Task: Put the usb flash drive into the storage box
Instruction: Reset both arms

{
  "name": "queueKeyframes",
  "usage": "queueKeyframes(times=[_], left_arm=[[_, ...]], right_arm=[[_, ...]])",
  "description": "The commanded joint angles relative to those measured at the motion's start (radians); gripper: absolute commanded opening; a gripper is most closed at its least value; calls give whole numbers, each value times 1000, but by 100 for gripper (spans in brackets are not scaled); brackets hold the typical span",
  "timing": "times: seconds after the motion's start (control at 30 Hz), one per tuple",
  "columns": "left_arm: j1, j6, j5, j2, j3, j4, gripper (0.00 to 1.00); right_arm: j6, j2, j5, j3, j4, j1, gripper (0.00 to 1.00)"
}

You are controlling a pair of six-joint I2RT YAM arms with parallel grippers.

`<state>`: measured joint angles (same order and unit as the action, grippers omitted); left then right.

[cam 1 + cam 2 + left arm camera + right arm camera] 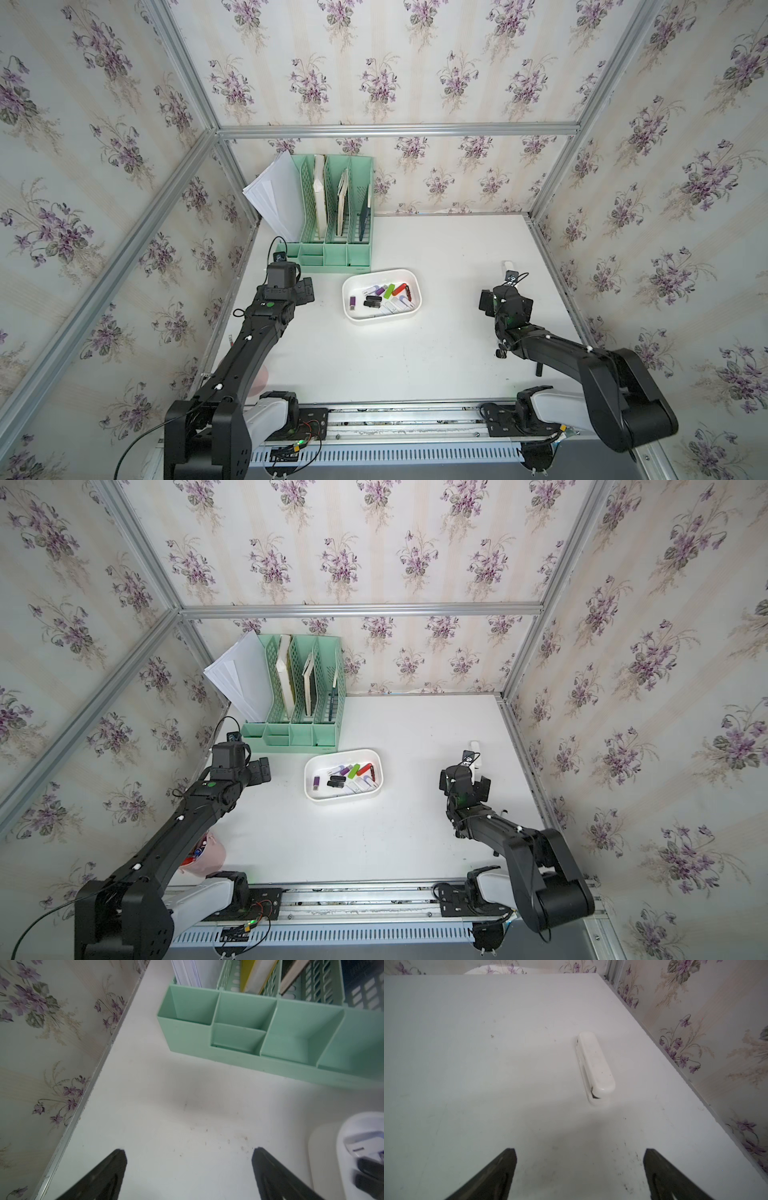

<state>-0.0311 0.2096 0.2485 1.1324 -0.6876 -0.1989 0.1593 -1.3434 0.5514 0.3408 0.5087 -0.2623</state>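
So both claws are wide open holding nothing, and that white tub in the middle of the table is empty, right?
No. The storage box is not empty: both top views show several usb flash drives lying in it. The left gripper and right gripper are indeed wide open, holding nothing.

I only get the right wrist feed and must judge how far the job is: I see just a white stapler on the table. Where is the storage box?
Observer: The storage box sits at the middle of the table, in front of the mint-green file organizer.
Operator: Any flash drives inside?
Observer: Several USB flash drives of mixed colours lie inside it.
Operator: And the left gripper?
Observer: The left gripper is open and empty, above the table beside the organizer.
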Motion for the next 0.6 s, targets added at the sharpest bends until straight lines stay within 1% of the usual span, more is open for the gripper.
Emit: queueKeyframes(times=[0.0, 0.03, 0.07, 0.1, 0.17, 0.2, 0.23, 0.27, 0.3, 0.37, 0.4, 0.43, 0.47, 0.5, 0.53, 0.57], left_arm=[[5, -57, 108, -19, 111, 332, 99], [7, -94, 79, -30, 156, 429, 99], [8, -114, 62, -30, 183, 494, 99], [9, -125, 50, -21, 209, 559, 99], [11, -168, 29, 30, 233, 640, 99], [11, -169, 35, 70, 238, 676, 99], [18, -142, 22, 110, 235, 681, 99], [17, -144, 1, 146, 246, 722, 99], [16, -154, -30, 186, 267, 789, 99], [14, -156, -19, 242, 292, 886, 99], [13, -165, -33, 266, 283, 903, 99], [13, -185, -84, 276, 261, 876, 99], [13, -194, -103, 339, 246, 881, 99], [6, -231, -128, 379, 256, 949, 99], [6, -231, -152, 368, 255, 931, 99], [8, -226, -152, 364, 246, 900, 99]], right_arm=[[-88, -39, -2, -45, 452, 7, 100], [-128, -54, -32, -47, 474, 10, 100], [-138, -69, -4, -37, 482, 11, 100], [-166, -78, -2, -40, 506, 14, 100], [-236, -95, -72, -117, 713, 36, 100], [-207, -111, -129, -146, 780, 74, 100], [-169, -129, -167, -162, 796, 108, 100], [-159, -154, -198, -190, 893, 130, 100], [-155, -171, -230, -211, 932, 139, 100], [-185, -227, -257, -222, 1033, 135, 100], [-186, -214, -265, -205, 982, 133, 100], [-175, -188, -273, -180, 881, 135, 100], [-178, -194, -273, -180, 894, 134, 100], [-188, -216, -272, -196, 961, 134, 100], [-183, -210, -267, -200, 964, 134, 100], [-175, -192, -264, -203, 934, 134, 100]])
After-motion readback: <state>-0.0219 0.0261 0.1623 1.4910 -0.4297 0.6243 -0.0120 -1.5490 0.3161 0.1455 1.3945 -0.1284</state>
